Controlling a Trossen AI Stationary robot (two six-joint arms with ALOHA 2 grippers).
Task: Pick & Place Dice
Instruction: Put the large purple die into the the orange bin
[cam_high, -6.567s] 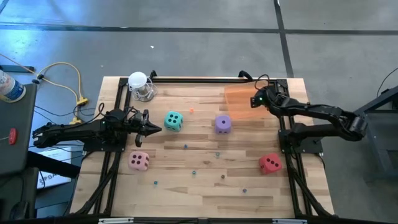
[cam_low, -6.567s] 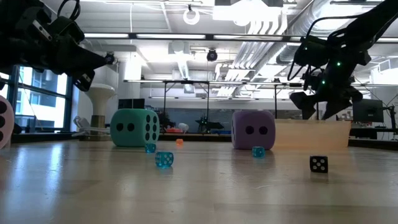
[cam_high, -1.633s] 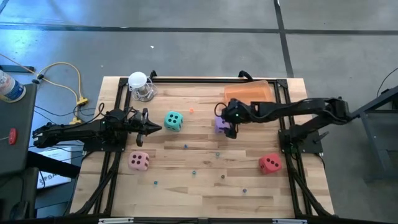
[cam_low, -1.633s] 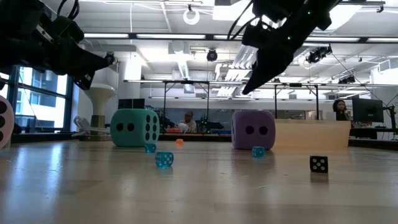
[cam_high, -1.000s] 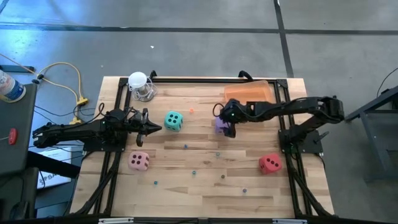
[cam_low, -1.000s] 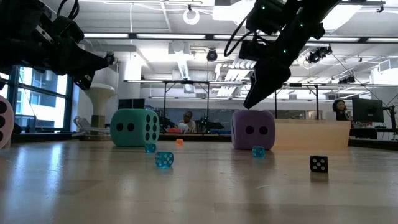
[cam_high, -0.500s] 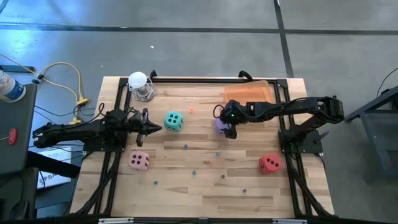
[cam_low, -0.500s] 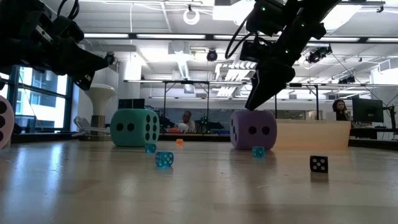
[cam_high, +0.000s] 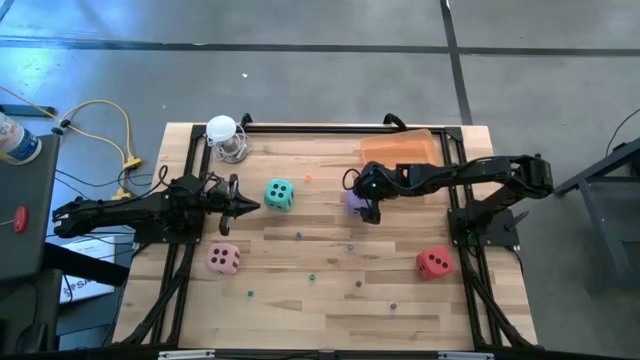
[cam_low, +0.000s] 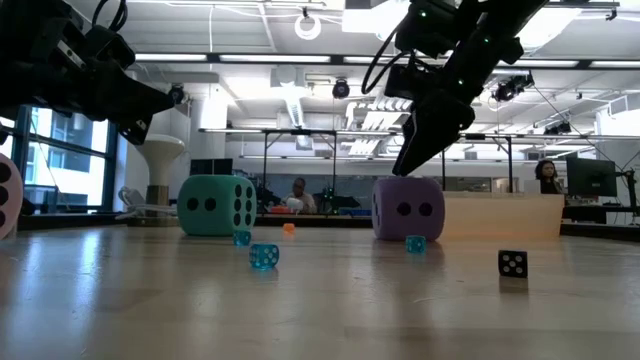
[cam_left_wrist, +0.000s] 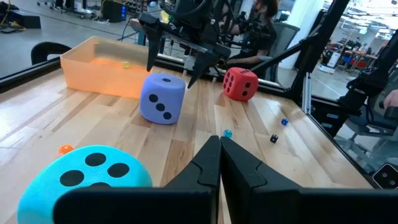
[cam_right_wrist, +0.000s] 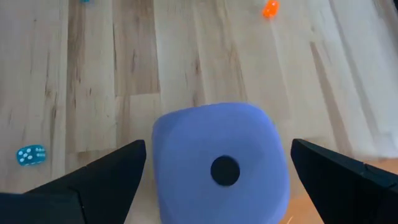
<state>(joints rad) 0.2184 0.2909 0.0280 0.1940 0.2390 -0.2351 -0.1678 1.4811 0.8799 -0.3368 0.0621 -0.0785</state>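
Wooden plank table (cam_high: 330, 300) on a grey floor. Translucent orange bin (cam_high: 398, 152) at the far right of the table, a small yellow bit inside. Clear glass with a white ball (cam_high: 224, 133) at the far left corner. Tiny beads scattered on the planks: blue (cam_low: 264, 256), orange (cam_high: 307, 179), a small black die (cam_low: 512, 263). Yellow cable (cam_high: 112, 130) on the floor, left. Person seated in the background (cam_low: 301, 192)

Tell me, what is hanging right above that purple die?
The right claw hangs open over the purple die, one finger on each side, not touching. The die's underside, against the wooden table, cannot be seen.
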